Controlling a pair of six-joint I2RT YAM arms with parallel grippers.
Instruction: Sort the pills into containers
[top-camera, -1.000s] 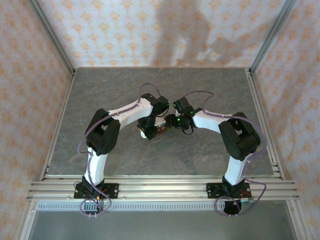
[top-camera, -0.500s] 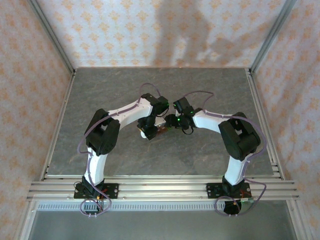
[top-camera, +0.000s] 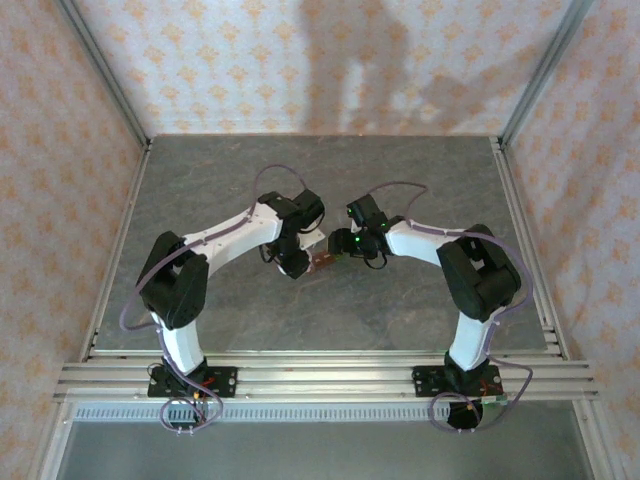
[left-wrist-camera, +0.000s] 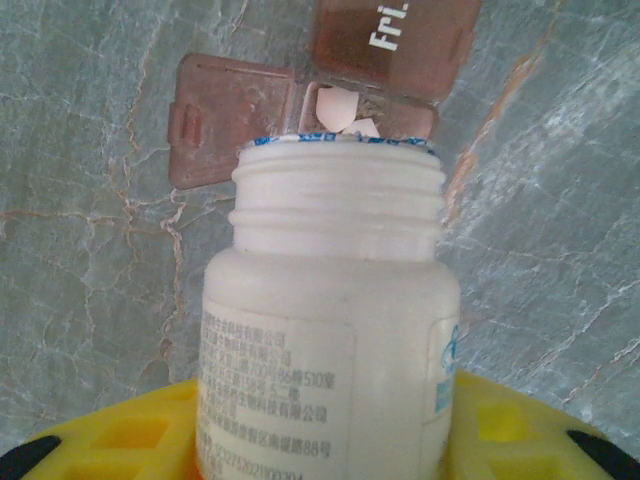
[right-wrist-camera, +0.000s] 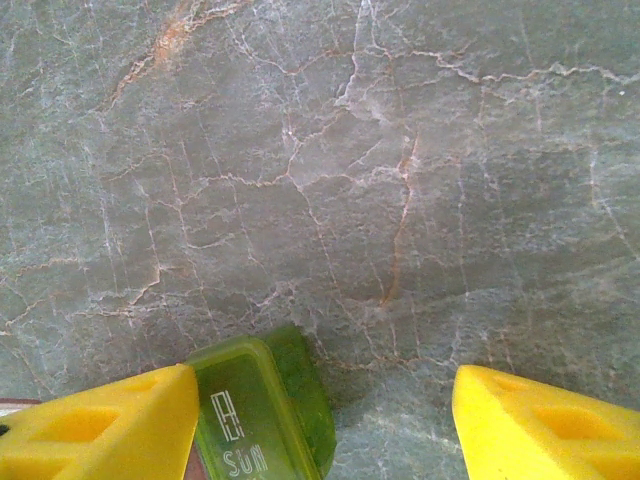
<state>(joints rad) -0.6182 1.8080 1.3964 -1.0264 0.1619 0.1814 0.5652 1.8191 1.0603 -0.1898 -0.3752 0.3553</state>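
My left gripper (left-wrist-camera: 330, 440) is shut on an uncapped white bottle (left-wrist-camera: 335, 300), its yellow fingers (left-wrist-camera: 110, 435) on either side of the label. The bottle's mouth tips over the containers (left-wrist-camera: 395, 45), a brownish-red strip with one lid (left-wrist-camera: 230, 120) folded open. White pills (left-wrist-camera: 335, 105) lie in that open compartment just past the bottle's rim. My right gripper (right-wrist-camera: 325, 385) is open at the strip's green end (right-wrist-camera: 255, 410), marked SUN, which sits against its left finger (right-wrist-camera: 110, 430). From above, both grippers (top-camera: 297, 262) (top-camera: 342, 245) meet at the strip (top-camera: 322, 262) mid-table.
The grey marbled table (top-camera: 420, 180) stretches out behind and beside the arms. Patterned walls with metal posts (top-camera: 105, 75) close it in on three sides. An aluminium rail (top-camera: 320, 375) runs along the near edge.
The left arm's elbow has swung out to the left and its wrist has turned, while its gripper stays at the strip. The right arm has not moved.
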